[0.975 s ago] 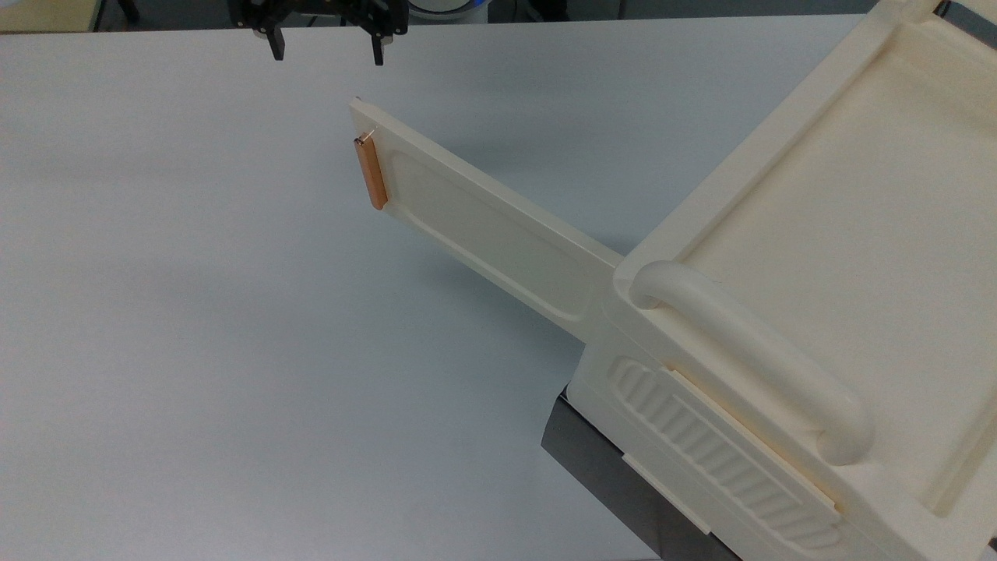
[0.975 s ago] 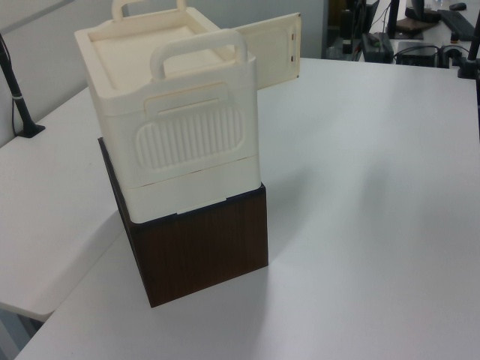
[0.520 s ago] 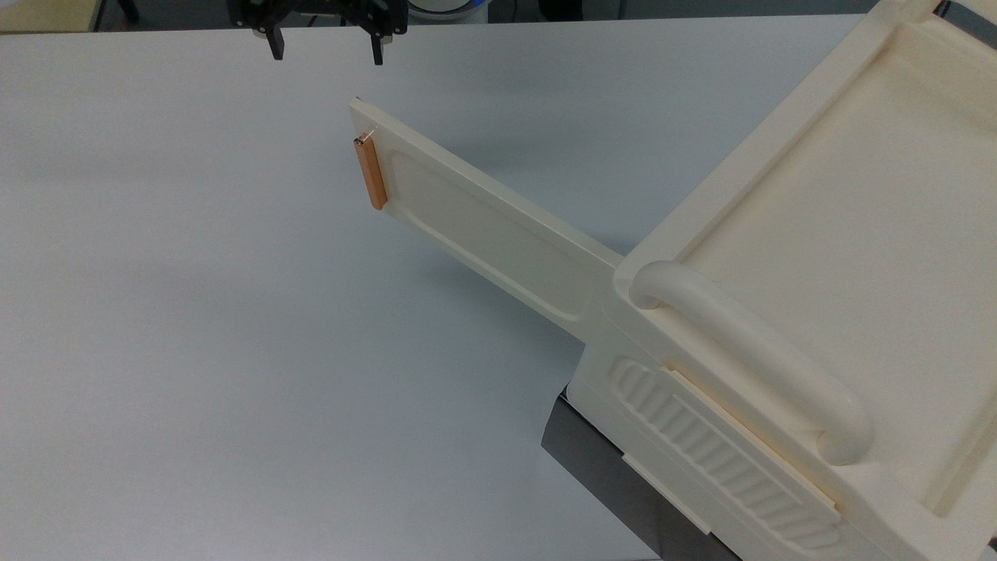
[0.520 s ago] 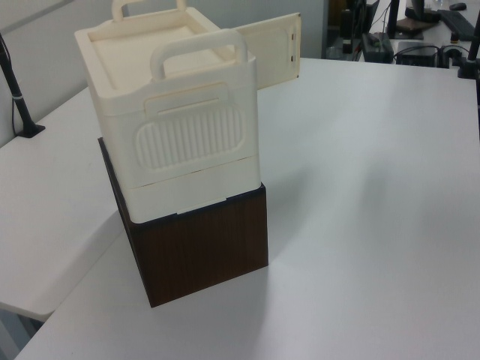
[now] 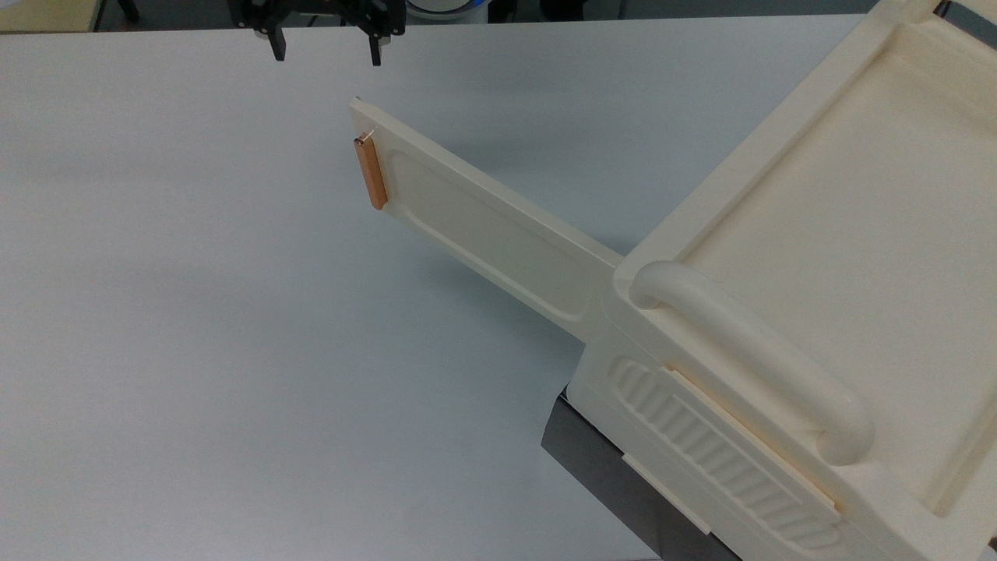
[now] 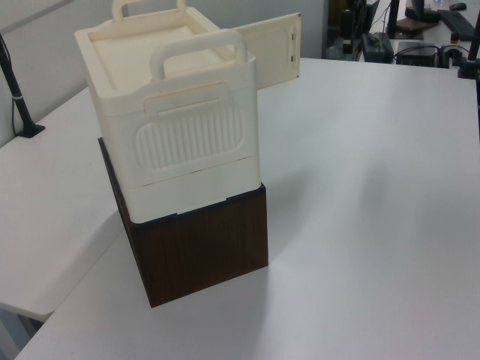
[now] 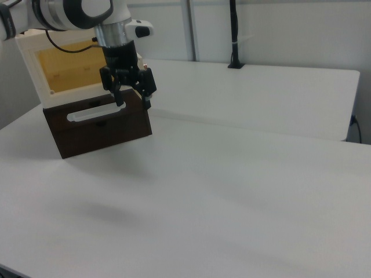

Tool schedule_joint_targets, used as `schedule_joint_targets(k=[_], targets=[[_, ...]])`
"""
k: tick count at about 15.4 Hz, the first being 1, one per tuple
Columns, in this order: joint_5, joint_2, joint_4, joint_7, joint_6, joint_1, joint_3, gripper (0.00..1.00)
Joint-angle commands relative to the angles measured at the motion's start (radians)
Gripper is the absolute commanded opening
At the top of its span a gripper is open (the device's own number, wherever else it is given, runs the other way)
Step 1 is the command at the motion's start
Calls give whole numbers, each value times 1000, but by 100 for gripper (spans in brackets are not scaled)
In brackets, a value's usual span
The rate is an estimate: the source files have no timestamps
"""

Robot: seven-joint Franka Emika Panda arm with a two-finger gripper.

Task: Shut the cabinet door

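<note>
Cabinet door (image 5: 483, 226) swung fully open, standing out from the cabinet (image 5: 826, 257) toward the top view's upper left; its long axis runs from the hinge corner by the handle bar (image 5: 748, 358) out to the free short edge, which carries the copper-orange strip (image 5: 371, 173); panel upright on its long edge above the white table (image 5: 195, 327).

My gripper (image 5: 325, 51) hangs at the top view's upper edge, fingers spread wide and holding nothing; left fingertip (image 5: 276, 48) and the right one both clear of the door. The free edge lies just below my fingers and slightly to the top view's right; near, not touching. So the strip end is the part closest to me, the hinge end well apart, down toward the top view's lower right.

Judgement: the coming move turns on which face I stand against; a push on the free end, across the long axis, would carry the panel round to the cabinet front.

In the right view my gripper (image 7: 128, 88) hangs in front of the dark brown base block (image 7: 98, 124), with an amber panel (image 7: 72, 69) behind.

Hard to make out: my arm above the fingers is cut off in the top view; the height of my fingertips against the door's top edge I cannot settle; in the left view the door (image 6: 270, 49) shows only partly behind the cabinet (image 6: 172, 120); hinge hidden.
</note>
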Motion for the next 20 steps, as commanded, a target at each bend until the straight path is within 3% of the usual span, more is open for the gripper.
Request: schedule_joint_targets(k=[1, 4, 5, 6, 11, 15, 17, 20], targets=[[17, -23, -25, 0, 26, -12, 1, 53], [23, -23, -25, -6, 26, -15, -1, 13], [23, -23, -25, -10, 26, -15, -1, 3], [23, -23, -25, -17, 26, -15, -1, 0], [26, -20, -23, -29, 73, -15, -1, 0], [89, -20, 21, -24, 157, -20, -2, 0], [149, -18, 49, -18, 266, -26, -2, 0], [184, -10, 46, -9, 465, -26, -2, 0]])
